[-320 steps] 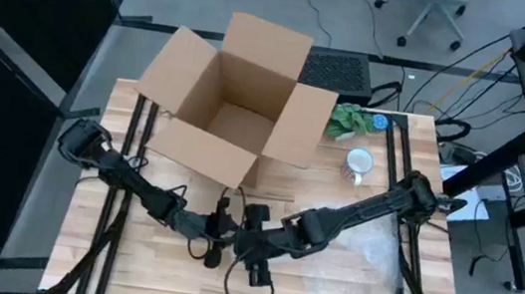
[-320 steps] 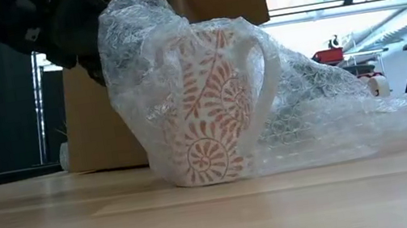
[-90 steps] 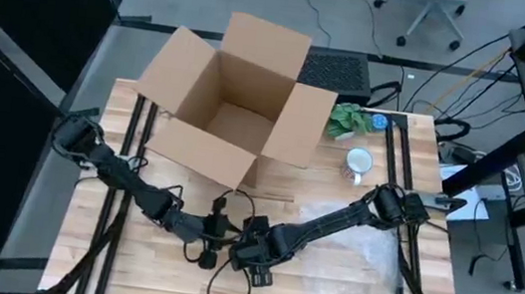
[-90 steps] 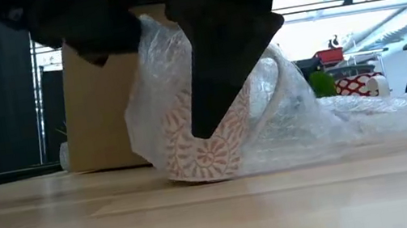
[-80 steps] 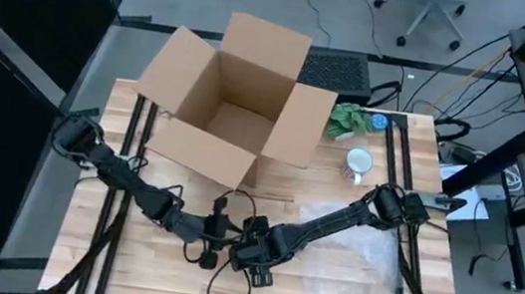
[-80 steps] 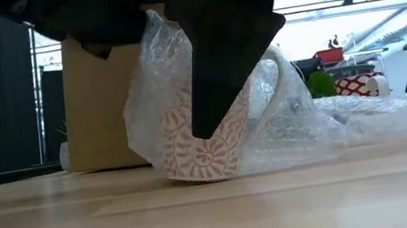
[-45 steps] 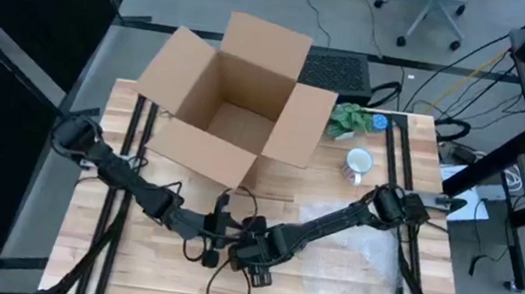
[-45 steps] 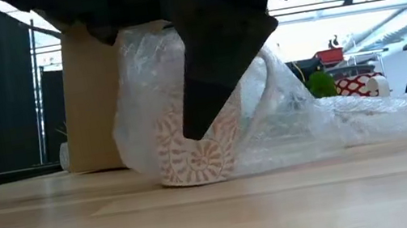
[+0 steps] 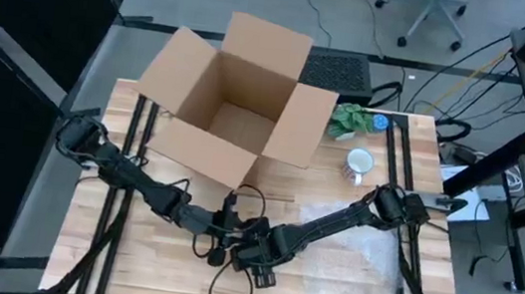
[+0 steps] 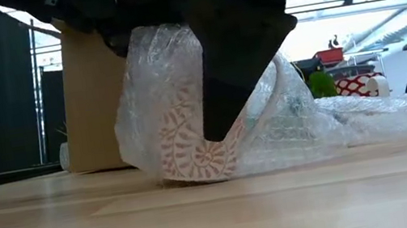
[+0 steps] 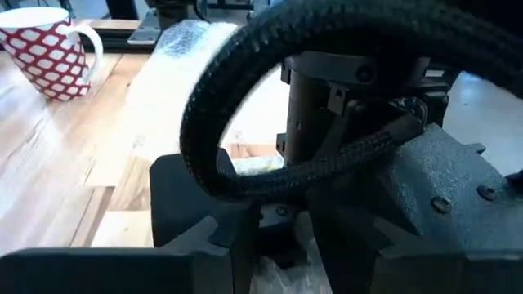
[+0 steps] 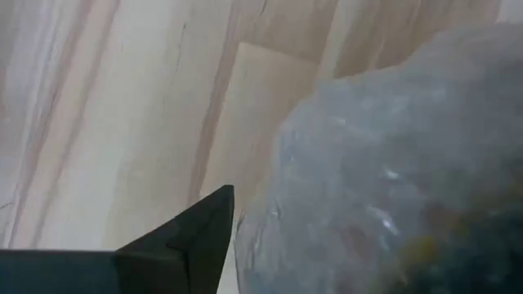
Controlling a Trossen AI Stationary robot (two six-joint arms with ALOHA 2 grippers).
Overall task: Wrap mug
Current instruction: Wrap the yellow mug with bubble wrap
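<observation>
both grippers, left gripper (image 9: pixel 229 231) and right gripper (image 9: pixel 252 251), crowd the tilted, bubble-wrapped mug (image 10: pixel 191 136) before the cardboard box (image 9: pixel 235 99); finger states unclear; bare table (image 10: pixel 220 218) in front.

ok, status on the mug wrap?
Both grippers, left and right, at the mug. Mug tilted, under bubble wrap. Nothing in the way.

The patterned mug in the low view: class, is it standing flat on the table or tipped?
Tipped. The mug leans, one edge of its base lifted off the table, bubble wrap over it.
</observation>
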